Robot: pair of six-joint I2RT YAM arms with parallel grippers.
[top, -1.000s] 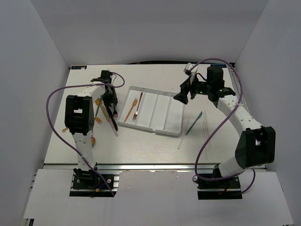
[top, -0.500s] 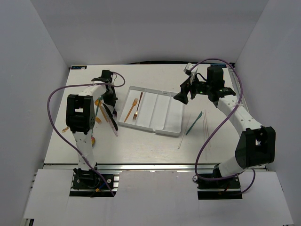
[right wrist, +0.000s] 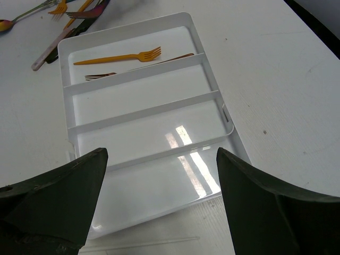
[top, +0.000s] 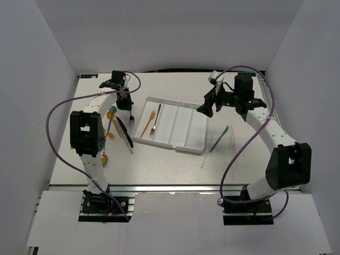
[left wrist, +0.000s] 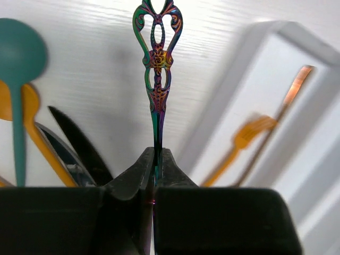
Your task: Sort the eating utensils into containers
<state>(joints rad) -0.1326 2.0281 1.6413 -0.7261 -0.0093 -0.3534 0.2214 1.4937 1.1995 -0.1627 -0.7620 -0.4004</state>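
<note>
My left gripper (top: 127,106) (left wrist: 158,151) is shut on a slim iridescent utensil (left wrist: 157,58) with an ornate handle and holds it above the table, just left of the white tray (top: 195,139). The utensil's dark lower end (top: 131,118) hangs below the jaws. The tray's leftmost compartment holds an orange-gold fork (top: 147,124) (right wrist: 117,56) and a darker copper fork (top: 155,119) (right wrist: 106,76); the other compartments show nothing inside. My right gripper (top: 204,110) (right wrist: 162,151) is open and empty above the tray's right end.
A pile lies left of the tray: a teal spoon (top: 110,121) (left wrist: 18,58), a black knife (top: 122,126) (left wrist: 79,143), orange pieces (top: 111,114) and a pale-handled knife (top: 128,142). Right of the tray lie a teal utensil (top: 219,139) and thin chopsticks (top: 232,139).
My left gripper has moved toward the far side of the table, carrying the iridescent utensil away from the pile. The right arm has not moved.
</note>
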